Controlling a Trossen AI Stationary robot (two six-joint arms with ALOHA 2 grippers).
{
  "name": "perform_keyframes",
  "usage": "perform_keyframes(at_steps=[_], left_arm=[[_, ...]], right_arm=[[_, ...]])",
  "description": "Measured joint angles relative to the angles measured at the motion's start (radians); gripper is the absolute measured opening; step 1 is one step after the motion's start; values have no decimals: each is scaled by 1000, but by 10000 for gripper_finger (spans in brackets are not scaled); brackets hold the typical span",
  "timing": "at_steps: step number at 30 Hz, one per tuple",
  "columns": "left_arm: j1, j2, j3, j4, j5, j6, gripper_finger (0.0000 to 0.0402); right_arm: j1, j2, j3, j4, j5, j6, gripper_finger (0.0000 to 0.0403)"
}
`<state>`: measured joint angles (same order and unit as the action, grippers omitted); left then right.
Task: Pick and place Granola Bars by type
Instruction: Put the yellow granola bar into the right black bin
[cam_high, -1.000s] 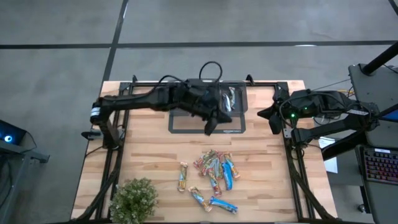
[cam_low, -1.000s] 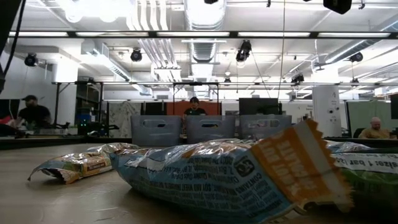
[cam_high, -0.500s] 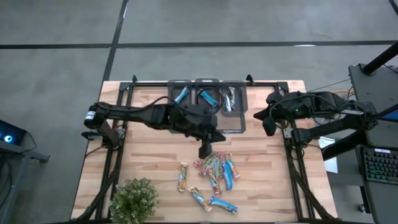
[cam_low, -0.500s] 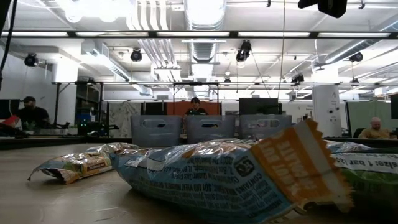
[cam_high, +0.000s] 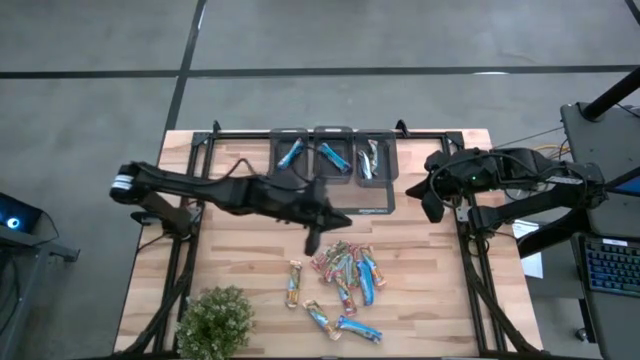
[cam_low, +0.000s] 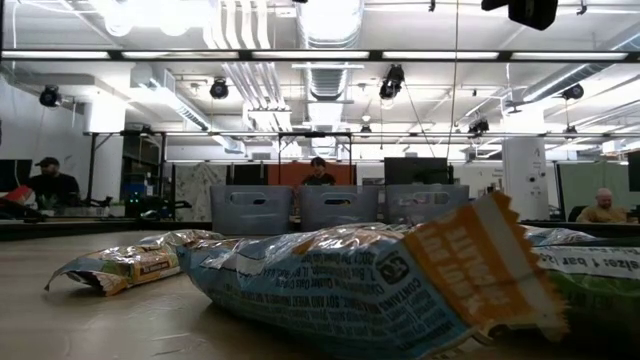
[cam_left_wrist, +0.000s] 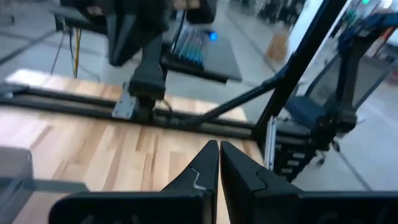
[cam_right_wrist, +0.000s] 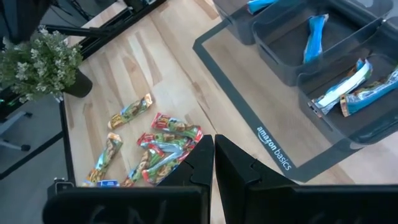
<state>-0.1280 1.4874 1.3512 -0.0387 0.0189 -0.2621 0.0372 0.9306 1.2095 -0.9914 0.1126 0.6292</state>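
Landmark: the dark organiser tray (cam_high: 378, 205) at the far middle of the table (cam_high: 240, 260), with three compartments side by side.

Sorted so far: in the high view a blue bar (cam_high: 291, 153) lies in the compartment toward the left arm's side, another blue bar (cam_high: 334, 156) in the middle one, and paler wrapped bars (cam_high: 370, 159) in the compartment toward the right arm's side. The right wrist view suggests two bars in that last one.

Left to do: the bulk of the Granola Bars (cam_high: 345, 268) sits in a loose pile on the wood just in front of the tray, mixed blue and multicoloured. A stray bar (cam_high: 294, 283) lies beside the pile toward the plant (cam_high: 214, 320), and two more (cam_high: 344, 325) in front of it. By my count most of the job remains.

Left gripper (cam_high: 313, 240): fingers pressed together, nothing between them; it hangs in front of the tray's near edge, just beside the pile on the left arm's side.

Right gripper (cam_high: 430, 202): fingers together, empty, parked beside the tray's right-hand end.

Change: half a second earlier the left gripper was over the pile's far edge; now the arm is drawn back toward its base and the gripper is farther left. A second ago it was over the tray. The bars and the right arm look unmoved.
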Motion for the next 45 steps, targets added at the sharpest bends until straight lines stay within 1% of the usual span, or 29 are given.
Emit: perform_keyframes(at_steps=[4,9,14,18,22,28,45], left_arm=[[1,-125,-141,50,-42,4,0],[1,-275,-272,47,-114,4,0],[2,-389,-355,49,-133,5,0],[2,-440,-393,58,-134,7,0],[2,-459,-416,65,-136,10,0],[2,-455,-422,64,-137,34,0],[2,-454,-422,64,-137,36,0]], right_arm=[[0,9,0,2,-9,0,9],[0,33,0,4,-9,14,9],[0,62,0,6,-19,40,9],[0,89,0,6,-28,71,9],[0,124,0,6,-64,82,9],[13,185,0,9,-98,127,9],[134,349,0,20,-85,400,9]])
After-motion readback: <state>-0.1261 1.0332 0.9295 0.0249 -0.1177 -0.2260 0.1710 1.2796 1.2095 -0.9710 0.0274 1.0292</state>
